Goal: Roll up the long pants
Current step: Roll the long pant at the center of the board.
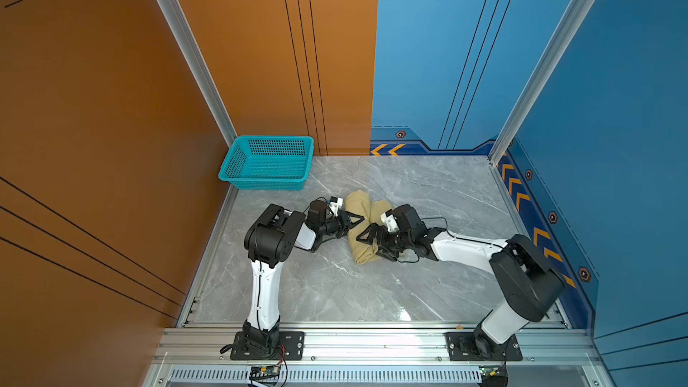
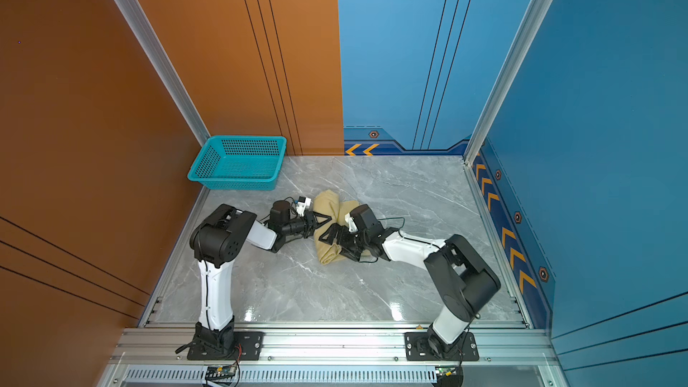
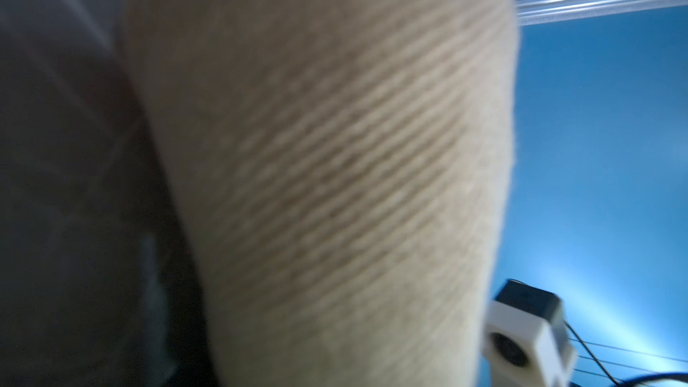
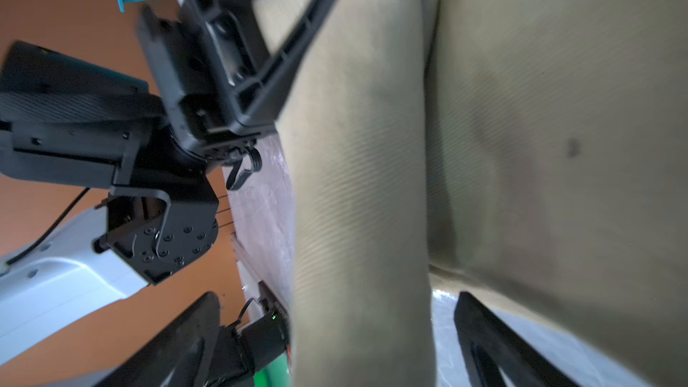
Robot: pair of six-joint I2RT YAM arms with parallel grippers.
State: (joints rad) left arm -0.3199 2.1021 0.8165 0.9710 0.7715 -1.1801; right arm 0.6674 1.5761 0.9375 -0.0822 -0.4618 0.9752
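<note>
The long pants point(image 1: 358, 201) point(image 2: 327, 199) lie as a khaki-tan rolled bundle in the middle of the marble table point(image 1: 335, 284). My left gripper point(image 1: 360, 219) point(image 2: 329, 220) reaches into the bundle from the left and is shut on a fold of it. In the right wrist view one of its black fingers point(image 4: 290, 57) presses on the cloth point(image 4: 372, 199). Tan cloth point(image 3: 335, 161) fills the left wrist view and hides the jaws there. My right gripper point(image 1: 364, 248) point(image 2: 330, 248) point(image 4: 335, 303) comes from the right, open wide, with the roll between its fingers.
A teal basket point(image 1: 260, 181) point(image 2: 231, 182) stands at the table's back left corner against the orange wall. Blue walls close the back right and right side. Both arm bases are bolted to the front rail. The right arm's white wrist camera point(image 3: 521, 336) sits close beside the roll.
</note>
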